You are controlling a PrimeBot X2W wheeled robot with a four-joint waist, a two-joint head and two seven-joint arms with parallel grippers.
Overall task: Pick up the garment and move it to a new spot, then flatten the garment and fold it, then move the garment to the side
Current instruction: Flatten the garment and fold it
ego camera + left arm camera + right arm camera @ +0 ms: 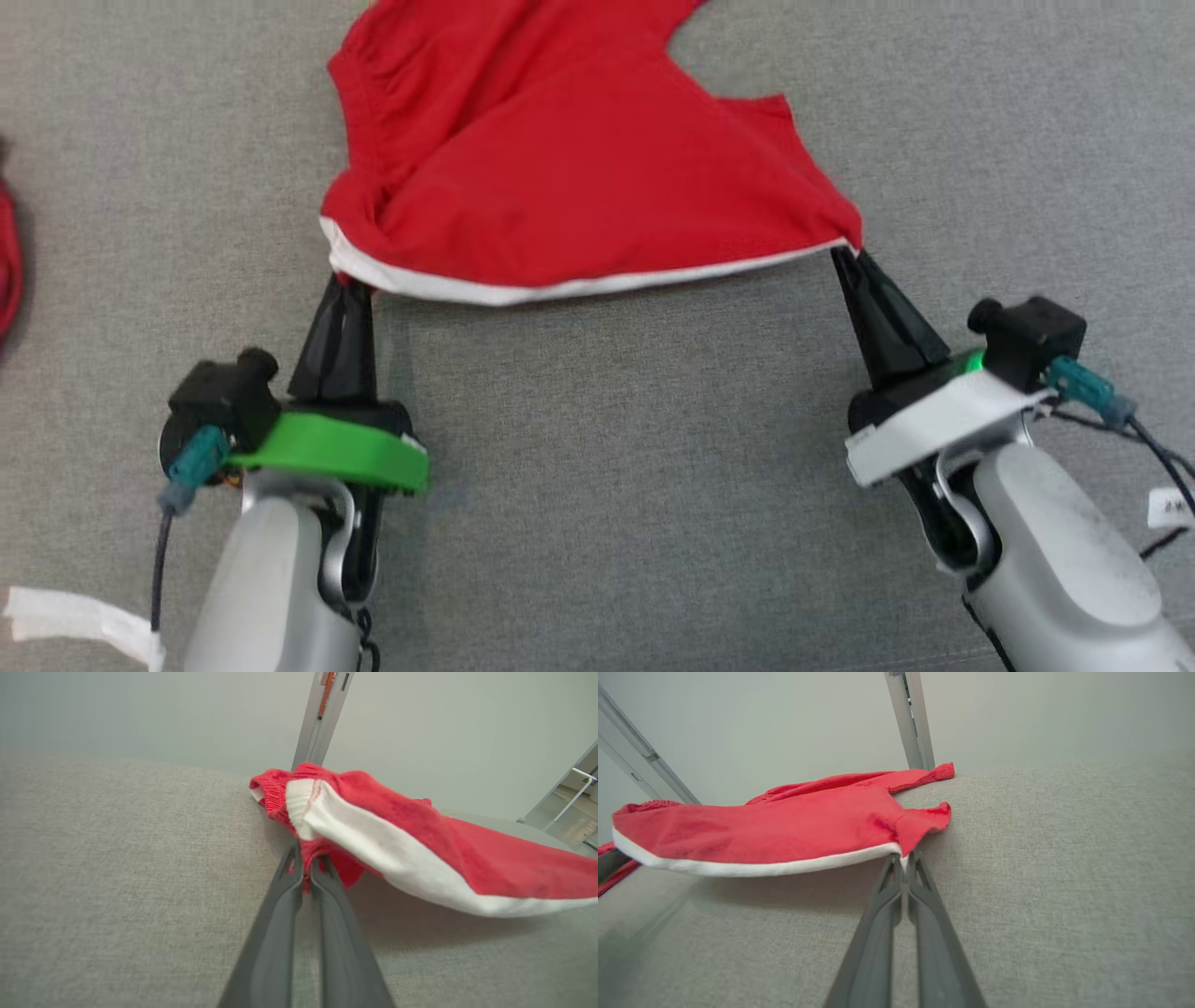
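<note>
The red fabric garment with a white hem (579, 159) lies upper centre on the grey woven surface (616, 467). The left hand (349, 283) pinches its lower-left hem corner, the right hand (846, 257) the lower-right.

Pale grey left forearm (266, 588) and right forearm (1064, 560), dark tapered fingers (341, 336).
Left pincer (347, 280): green collar (327, 453). Right pincer (845, 254): white collar (934, 420), green light (971, 362). Both carry black camera blocks (224, 392), teal plugs (191, 462) and dark cables (1158, 448), plus a white tag (1172, 509), possibly a label.
</note>
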